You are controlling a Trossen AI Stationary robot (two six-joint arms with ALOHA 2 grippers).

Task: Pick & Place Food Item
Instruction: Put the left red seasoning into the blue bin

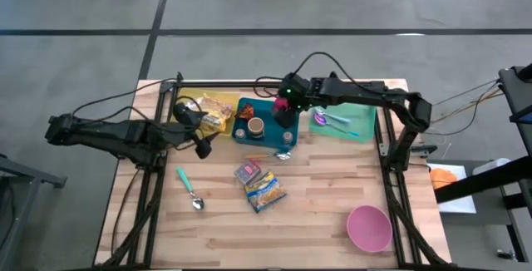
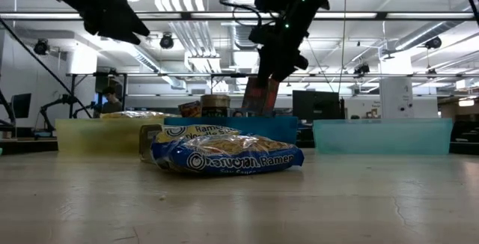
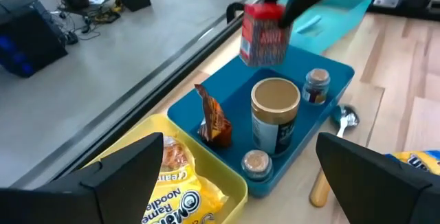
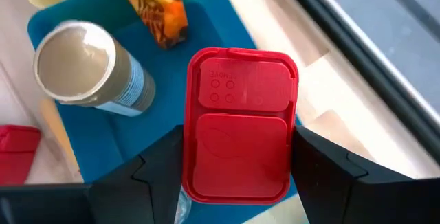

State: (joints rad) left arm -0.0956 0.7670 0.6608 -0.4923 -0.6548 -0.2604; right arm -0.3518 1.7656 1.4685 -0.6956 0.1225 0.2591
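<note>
A container with a red flip lid (image 4: pixel 240 124) and patterned sides (image 3: pixel 265 37) hangs above the blue tray (image 1: pixel 248 106), with my right gripper (image 1: pixel 288 110) shut on it. In the blue tray stand a tan-lidded can (image 3: pixel 275 110) and two small jars (image 3: pixel 316 85), and an orange snack packet (image 3: pixel 214 122) leans there. My left gripper (image 1: pixel 202 135) hovers open near the yellow tray (image 1: pixel 218 103), which holds ramen packs (image 3: pixel 180 195). Nothing is between its fingers. My right gripper pinches the container between its two fingers, one on each long side (image 4: pixel 187 162) just below the red lid. The fingers come from above, slanting down. The container hangs below them, nearly upright with its lid up, clear of the blue tray (image 2: pixel 262 94).
A ramen pack (image 1: pixel 264 189) and a small red-lidded container lie mid-table. A teal-handled spoon (image 1: pixel 189 188) lies left of them and a metal spoon (image 1: pixel 283 155) beside the blue tray. A teal tray (image 1: pixel 356 123) holds utensils. A pink bowl (image 1: pixel 368 227) stands near the front right.
</note>
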